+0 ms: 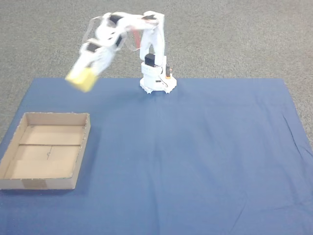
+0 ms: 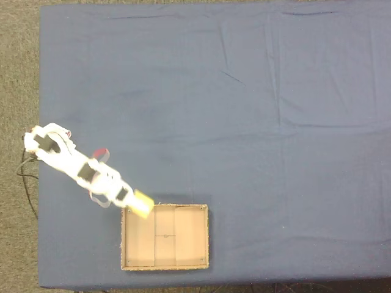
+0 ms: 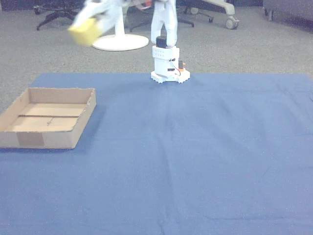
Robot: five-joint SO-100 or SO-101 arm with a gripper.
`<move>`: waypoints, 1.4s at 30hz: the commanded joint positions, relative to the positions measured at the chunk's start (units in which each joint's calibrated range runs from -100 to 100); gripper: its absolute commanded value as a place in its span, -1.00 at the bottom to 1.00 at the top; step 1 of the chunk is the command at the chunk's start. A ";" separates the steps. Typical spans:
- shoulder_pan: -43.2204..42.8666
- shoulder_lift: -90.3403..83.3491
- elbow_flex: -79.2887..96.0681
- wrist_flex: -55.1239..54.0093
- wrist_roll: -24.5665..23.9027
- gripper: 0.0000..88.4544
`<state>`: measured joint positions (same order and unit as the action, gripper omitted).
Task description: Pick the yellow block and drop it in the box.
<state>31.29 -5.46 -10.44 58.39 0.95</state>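
Fixed views, both: my gripper (image 1: 84, 78) is clamped on the yellow block (image 1: 81, 80), blurred and raised above the blue cloth (image 1: 195, 156). From above, I see the block (image 2: 143, 204) over a corner of the box (image 2: 208, 238), whose floor is bare.

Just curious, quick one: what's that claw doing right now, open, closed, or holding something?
Gripper: closed on the yellow block, held up in the air near the box.
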 commanded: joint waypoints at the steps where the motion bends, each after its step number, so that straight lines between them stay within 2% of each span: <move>1: 6.03 17.23 -20.60 -0.55 1.37 -0.66; 5: 10.91 40.37 -42.05 -1.46 3.66 -0.64; 7: 11.54 48.98 -47.48 -1.63 5.37 -0.64; 11: 10.28 54.72 -47.93 2.18 7.47 -0.65; 15: 7.52 53.45 -44.31 7.63 8.30 -0.64; 16: 7.05 52.69 -42.68 7.88 8.40 -0.58; 18: 6.58 51.51 -39.70 8.05 8.60 -0.28; 23: 5.87 44.92 -31.28 8.21 9.04 0.25; 26: 4.77 35.47 -26.75 11.44 7.81 0.33; 29: 2.33 18.25 -18.34 14.33 5.62 0.33; 32: -1.83 -4.46 -4.40 13.34 3.13 0.21; 35: -7.18 -30.21 13.79 7.22 0.73 -0.13; 37: -12.45 -46.59 25.73 6.15 1.76 -0.24; 39: -18.59 -62.04 42.75 3.09 0.54 -0.64; 40: -22.28 -68.54 52.52 0.36 0.05 -0.91; 41: -25.27 -73.61 62.48 -3.78 -0.34 -1.00; 42: -26.84 -77.57 73.15 -8.49 -0.39 -1.00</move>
<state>10.67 -68.37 35.32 59.72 1.15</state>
